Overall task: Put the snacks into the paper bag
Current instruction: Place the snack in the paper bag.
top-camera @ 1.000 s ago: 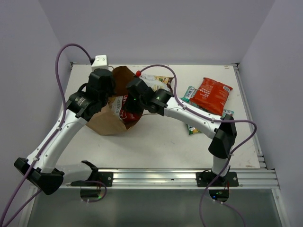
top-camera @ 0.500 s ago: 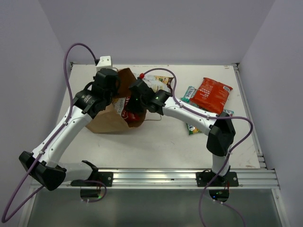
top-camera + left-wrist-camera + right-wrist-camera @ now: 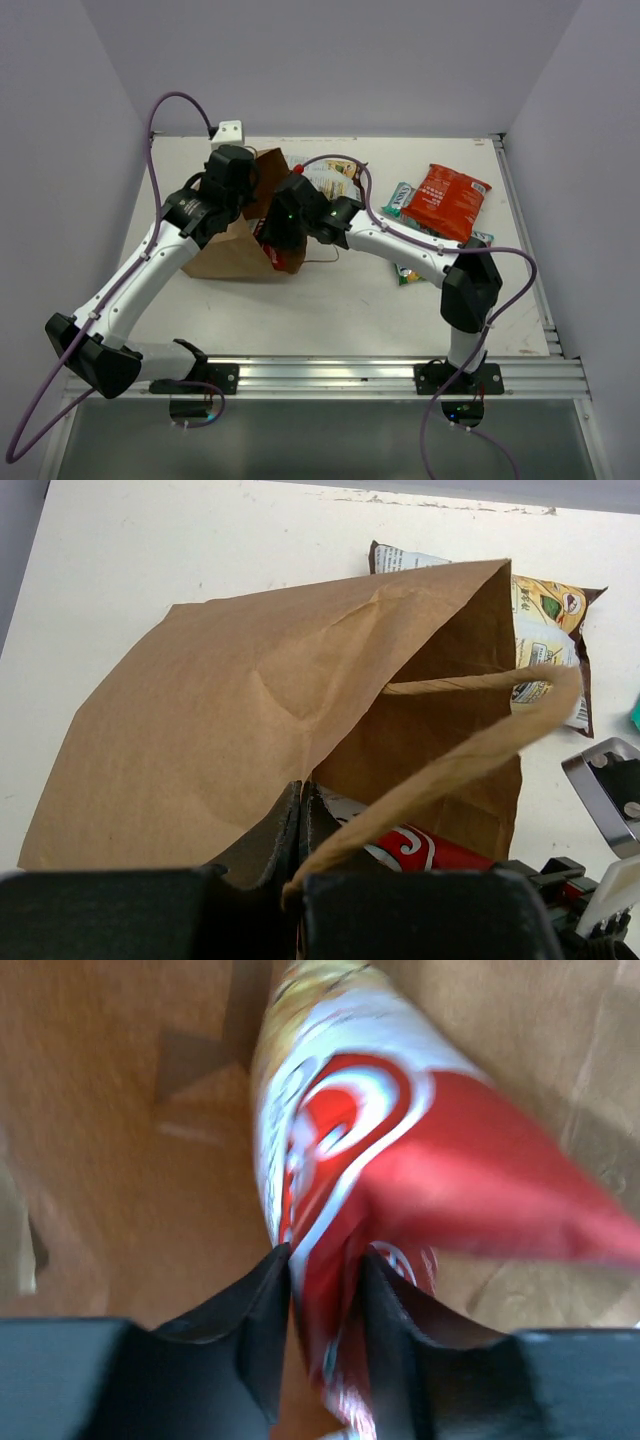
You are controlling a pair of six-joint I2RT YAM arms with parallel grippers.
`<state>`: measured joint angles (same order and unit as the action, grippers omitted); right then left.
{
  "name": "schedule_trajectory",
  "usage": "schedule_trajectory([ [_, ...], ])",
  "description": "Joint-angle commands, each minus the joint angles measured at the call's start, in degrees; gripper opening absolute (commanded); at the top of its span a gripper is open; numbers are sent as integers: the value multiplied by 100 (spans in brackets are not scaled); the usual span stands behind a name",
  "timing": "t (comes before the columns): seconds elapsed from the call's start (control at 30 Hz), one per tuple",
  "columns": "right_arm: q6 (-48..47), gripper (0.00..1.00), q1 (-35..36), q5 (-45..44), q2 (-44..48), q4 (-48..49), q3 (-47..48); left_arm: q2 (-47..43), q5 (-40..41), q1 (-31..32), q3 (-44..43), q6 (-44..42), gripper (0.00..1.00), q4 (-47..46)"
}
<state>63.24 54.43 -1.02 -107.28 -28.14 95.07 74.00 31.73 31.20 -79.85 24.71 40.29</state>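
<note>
Deeper than a second ago, the red-white cassava chips packet (image 3: 400, 1160) now sits almost inside the paper bag (image 3: 230, 700).
Its near edge is being let go by the right gripper (image 3: 325, 1260), while the left gripper (image 3: 300, 802) pinches the bag's rim, holding the mouth open. The packet is probably light, crinkly and slippery, so hold the flat seam, not the puffed belly.

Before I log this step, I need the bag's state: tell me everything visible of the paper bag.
The paper bag is brown kraft paper, creased, lying on its side on the white table with its mouth gaping. A twisted paper handle loops across the opening. The left tool pinches the mouth's edge, holding it up. The right tool is letting go of a red-white packet inside the mouth. A white-brown chip packet lies partly hidden behind it.
</note>
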Motion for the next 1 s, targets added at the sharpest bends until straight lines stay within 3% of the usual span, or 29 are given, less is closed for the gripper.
schedule_trajectory([
  [0.0,-75,38,23,461,559,300,-155,-34,27,9,23,87,0,-127],
  [0.07,-154,39,32,576,629,318,-295,-52,-8,9,-4,52,0,-92],
  [0.2,-785,56,15,805,612,-14,-138,-78,-61,9,-109,25,0,40],
  [0.5,-1735,66,-152,129,1314,-481,-269,-201,-298,0,-179,-159,0,93],
  [0.77,-2553,91,-916,242,1965,-517,-568,-298,-325,9,-127,-449,0,251],
  [0.97,-3036,99,-1769,453,2177,-464,-989,-412,-457,0,-171,-599,0,304],
])
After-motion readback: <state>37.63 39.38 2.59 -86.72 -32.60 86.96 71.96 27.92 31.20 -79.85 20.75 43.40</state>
